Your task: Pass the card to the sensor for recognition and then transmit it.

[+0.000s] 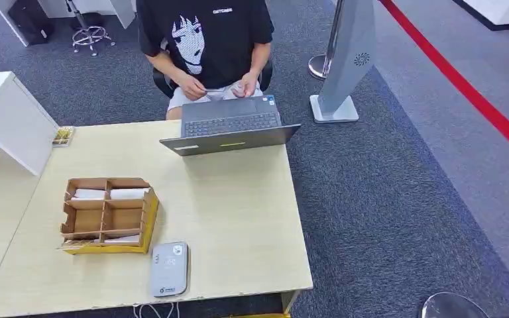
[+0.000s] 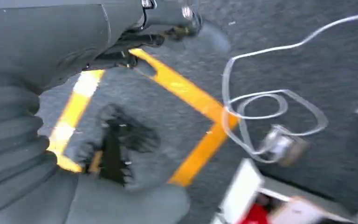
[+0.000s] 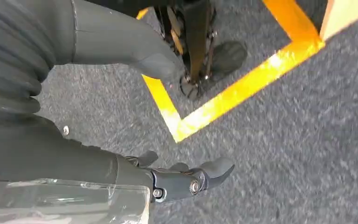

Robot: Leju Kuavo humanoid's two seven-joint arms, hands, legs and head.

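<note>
I see wooden table (image 1: 238, 218). Grey card sensor (image 1: 169, 268) at near edge, about 4 o'clock from cardboard divider box (image 1: 108, 215); box holds white cards (image 1: 129, 193) in far compartments. Open laptop (image 1: 230, 129) at 12 o'clock on table, person (image 1: 205, 40) seated behind it, holding small card (image 1: 213, 91) between hands. White box (image 1: 10, 119) at 10 o'clock.

My left hand (image 2: 135, 42) hangs over carpet, yellow floor tape (image 2: 191, 93) and loose cable (image 2: 261, 102); blurred, cannot tell its state. My right hand (image 3: 168, 121) hangs over carpet, fingers apart, holding nothing.
</note>
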